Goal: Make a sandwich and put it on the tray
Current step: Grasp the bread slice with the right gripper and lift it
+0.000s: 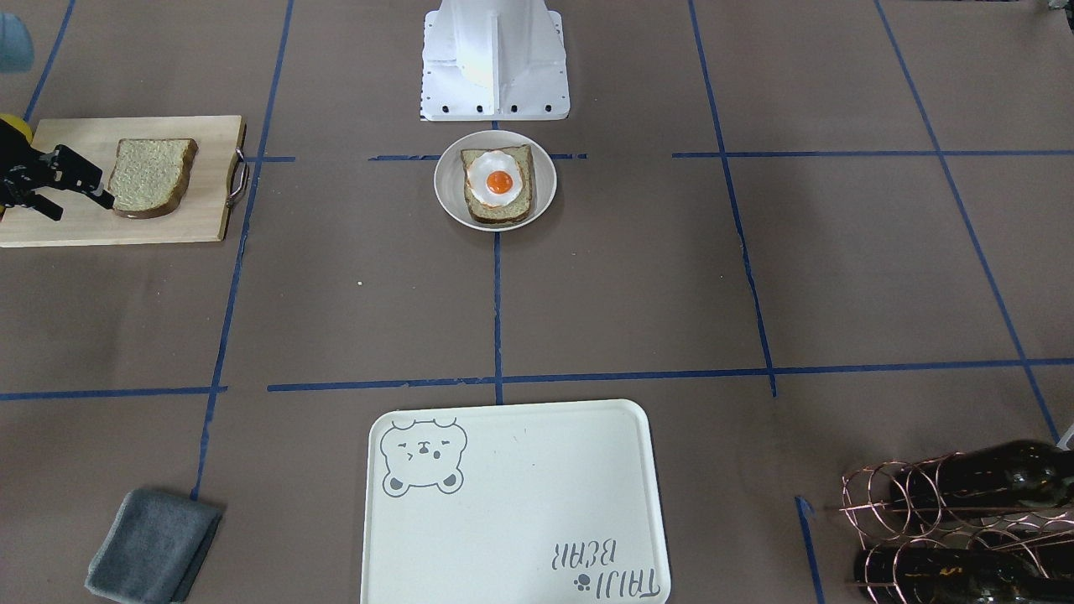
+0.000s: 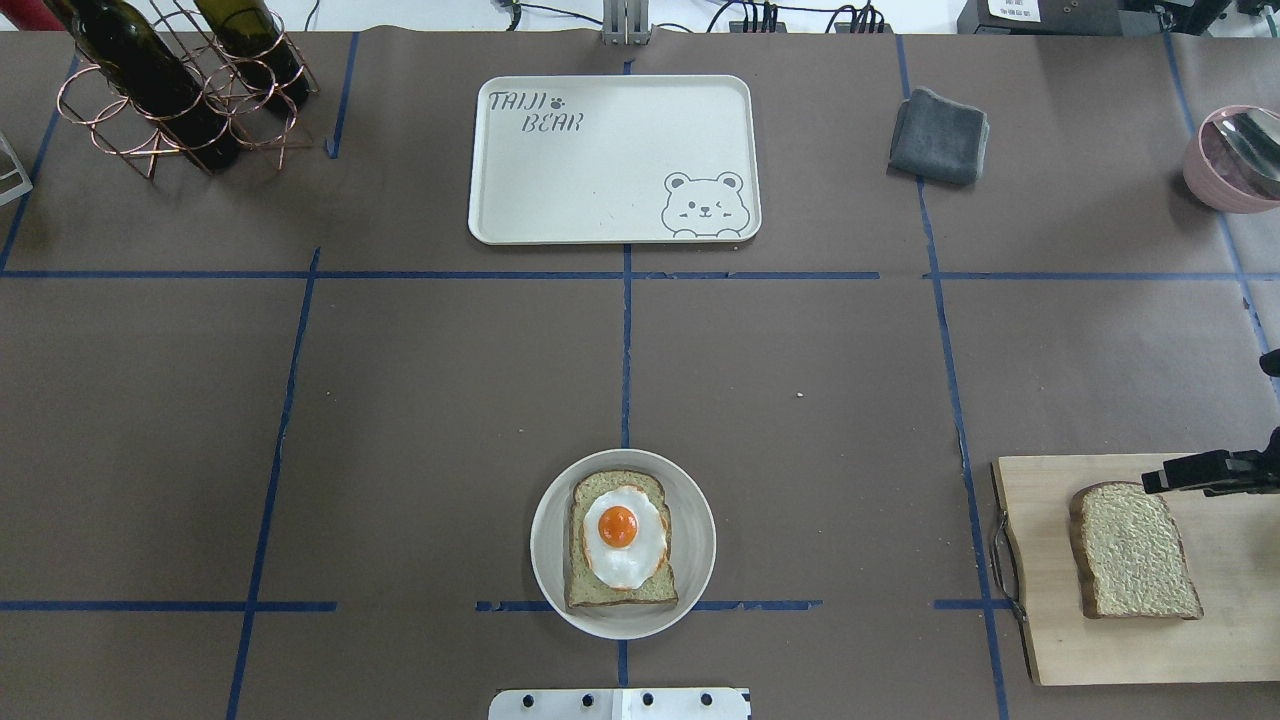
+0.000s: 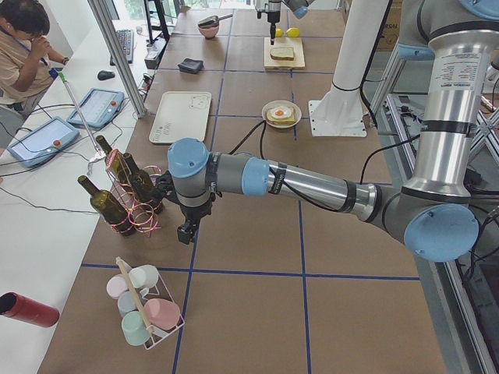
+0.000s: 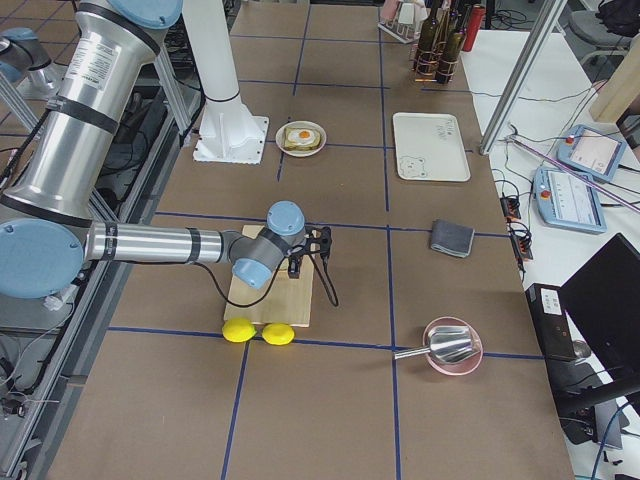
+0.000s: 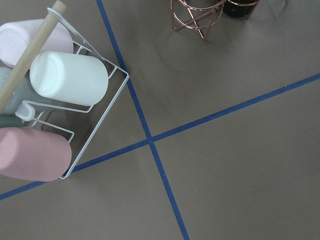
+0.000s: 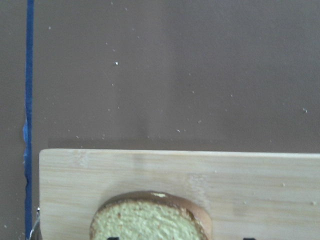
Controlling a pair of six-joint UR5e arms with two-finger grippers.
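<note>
One bread slice (image 1: 151, 176) lies alone on the wooden cutting board (image 2: 1100, 650); it also shows at the bottom of the right wrist view (image 6: 150, 217). The other slice (image 2: 620, 595) lies on the small round plate (image 2: 545, 540) with the fried egg (image 2: 622, 530) on top. The tray (image 2: 600, 180) lies on the far side of the table with nothing on it. My right gripper (image 1: 84, 205) is open and empty, low over the board beside the lone slice's top edge. My left gripper (image 3: 185, 232) hangs far off by the bottle rack; I cannot tell whether it is open or shut.
A copper rack with wine bottles (image 2: 170, 90) stands at the far left corner. A grey cloth (image 2: 938, 135) lies right of the tray, and a pink bowl with a spoon (image 2: 1235, 160) beyond it. Two lemons (image 4: 256, 332) lie by the board. A cup rack (image 5: 50, 100) is under the left wrist.
</note>
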